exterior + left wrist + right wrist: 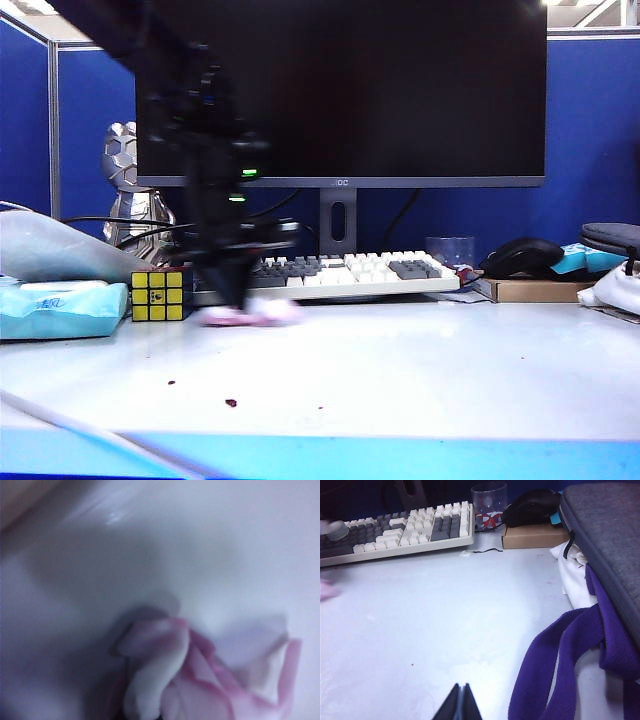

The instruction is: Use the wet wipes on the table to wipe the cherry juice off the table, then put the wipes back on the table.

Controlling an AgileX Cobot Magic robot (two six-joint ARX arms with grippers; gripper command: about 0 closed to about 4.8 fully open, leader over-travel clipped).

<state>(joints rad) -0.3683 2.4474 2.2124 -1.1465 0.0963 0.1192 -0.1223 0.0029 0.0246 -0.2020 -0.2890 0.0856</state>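
Exterior view: left gripper (232,300), blurred, is pinching the pink-stained wet wipes (252,315) against the table (420,360) beside the puzzle cube (160,294) and keyboard (350,272); cherry juice (231,403) specks are lying nearer the front edge. Right gripper (460,702) is resting closed, well apart.
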